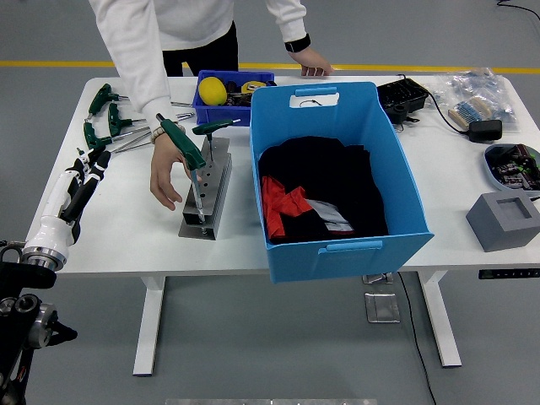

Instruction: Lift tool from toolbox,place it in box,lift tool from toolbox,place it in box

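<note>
While the person leans in from the far side, the scene lists as follows.

Surface: white surface (126, 232), near edge toward the camera, carrying every item below.

Left hand: left hand (83, 181) lies over the left end of the surface, fingers (94, 164) straight, relaxed and slightly apart, clamped on nothing; it is well apart from the tool stand.

Tool stand: grey metal tool stand (207, 190) left of the blue box, upright on the surface, with holes along its top.

Tool in stand, first: green-handled T-wrench (182, 145) with its shaft down in the near end of the stand, handle tilted up to the left.

Tool in stand, second: second green T-wrench (215, 126) at the far end of the stand, handle level.

Loose tools: loose green-handled wrenches (105, 122) lying flat at the far left corner, behind the left hand.

Box: large blue box (333, 245) at mid-surface, just beside the stand, open-topped, holding black cloth (321, 173) and a red cloth (283, 202).

Person, one hand: person's hand (167, 173) hangs open just left of the stand, beside the first wrench's shaft, between the left hand and the stand.

Person, other hand: person's other hand (314, 64) rests at the surface's far edge behind the box.

Small bin: small blue bin (228, 91) behind the stand, holding a yellow ball (212, 89).

Right end: black case (402, 97), grey block (504, 220), round tray (512, 164) and black adapter (485, 130).
</note>
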